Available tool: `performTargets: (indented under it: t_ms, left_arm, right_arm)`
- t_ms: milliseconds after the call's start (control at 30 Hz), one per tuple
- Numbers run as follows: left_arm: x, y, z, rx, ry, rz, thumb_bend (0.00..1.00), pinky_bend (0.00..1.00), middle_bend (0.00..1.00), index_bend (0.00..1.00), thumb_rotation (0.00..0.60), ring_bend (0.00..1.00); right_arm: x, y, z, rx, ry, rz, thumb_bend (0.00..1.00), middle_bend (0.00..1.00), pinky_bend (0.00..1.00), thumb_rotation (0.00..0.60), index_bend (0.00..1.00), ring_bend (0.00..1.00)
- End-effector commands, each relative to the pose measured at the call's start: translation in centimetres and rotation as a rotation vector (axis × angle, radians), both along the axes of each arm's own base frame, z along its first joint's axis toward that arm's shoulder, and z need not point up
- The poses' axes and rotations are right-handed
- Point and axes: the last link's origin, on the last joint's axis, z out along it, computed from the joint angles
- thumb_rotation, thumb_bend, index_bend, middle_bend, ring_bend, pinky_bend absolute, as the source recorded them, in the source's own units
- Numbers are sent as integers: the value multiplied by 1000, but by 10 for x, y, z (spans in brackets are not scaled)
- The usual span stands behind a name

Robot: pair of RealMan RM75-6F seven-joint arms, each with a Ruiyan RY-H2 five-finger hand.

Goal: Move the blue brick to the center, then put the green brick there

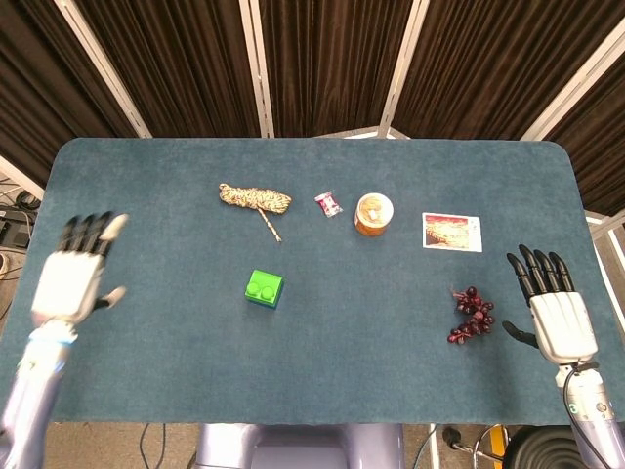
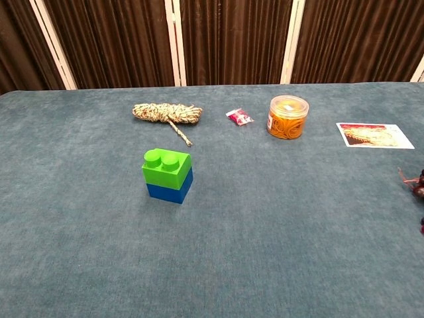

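Observation:
The green brick (image 1: 265, 287) (image 2: 167, 167) sits stacked on the blue brick (image 2: 169, 192), a little left of the table's middle; from the head view only a thin blue edge (image 1: 260, 303) shows beneath it. My left hand (image 1: 74, 276) is at the far left edge of the table, fingers spread, holding nothing, well away from the bricks. My right hand (image 1: 555, 311) is at the far right edge, fingers straight and apart, empty. Neither hand appears in the chest view.
A coiled rope (image 1: 254, 200) (image 2: 167, 112) lies behind the bricks. A small red packet (image 1: 329, 204), an orange-lidded jar (image 1: 373, 214) (image 2: 288, 116) and a picture card (image 1: 452, 233) line the back. Dark grapes (image 1: 470, 315) lie near my right hand.

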Motion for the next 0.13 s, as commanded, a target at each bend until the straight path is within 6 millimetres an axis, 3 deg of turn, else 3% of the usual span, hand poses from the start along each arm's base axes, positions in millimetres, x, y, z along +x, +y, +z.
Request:
performTargets:
  t_ms: [33,133]
  left_arm:
    - [-33,-41,5,6,-18,37,0,0,0,0,600,0]
    - [-42,-52,8,13,-32,41,0,0,0,0,600,0]
  right_arm:
    - [2,0,2,-4,-6,2,0,0,0,600,0,0]
    - [5,0,2,-1,-9,8,0,0,0,600,0,0]
